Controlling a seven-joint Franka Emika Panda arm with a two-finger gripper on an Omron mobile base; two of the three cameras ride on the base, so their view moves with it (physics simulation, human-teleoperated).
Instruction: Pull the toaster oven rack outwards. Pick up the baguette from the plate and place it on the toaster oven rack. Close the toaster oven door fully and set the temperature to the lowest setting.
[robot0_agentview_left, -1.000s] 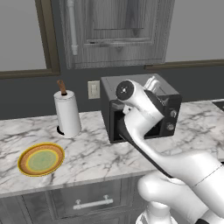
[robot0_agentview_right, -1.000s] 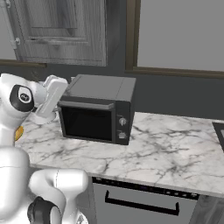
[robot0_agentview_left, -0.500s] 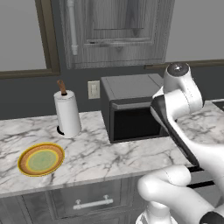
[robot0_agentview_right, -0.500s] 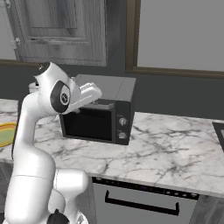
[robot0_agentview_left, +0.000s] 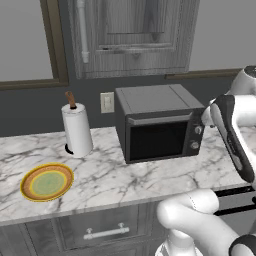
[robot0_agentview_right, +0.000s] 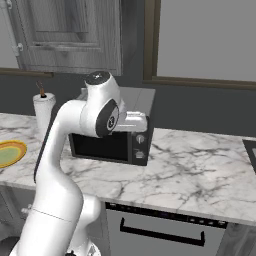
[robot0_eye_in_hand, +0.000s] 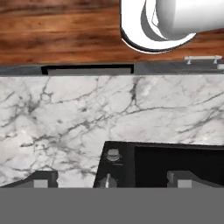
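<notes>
Marble, white with grey veins, ran under the toaster oven (robot0_agentview_left: 159, 127) in the left base view, and we took its door (robot0_agentview_left: 157, 140) for shut. The plate (robot0_agentview_left: 47, 182) lay well to the left of the oven with no bread on it, so we judged the last step was in hand: turning the temperature knob to its lowest. Two knobs (robot0_agentview_left: 195, 137) sat on the oven's right panel. A paper towel roll (robot0_agentview_left: 77, 129) stood between plate and oven, against a dark wall with a wooden cabinet (robot0_agentview_left: 132, 37) above.

From the right base view, our arm (robot0_agentview_right: 95, 117) reached across the oven's top, its wrist just over the knob panel (robot0_agentview_right: 140, 146).

In the hand view we looked down past the oven's front edge. Our claw (robot0_eye_in_hand: 109, 181) hung above the knobs (robot0_eye_in_hand: 113, 154), fingertips (robot0_eye_in_hand: 40, 181) spread, gripping nothing. Next, we judged, it needed to drop onto the right knob and close. Beyond the counter lay a wooden floor (robot0_eye_in_hand: 57, 33).
</notes>
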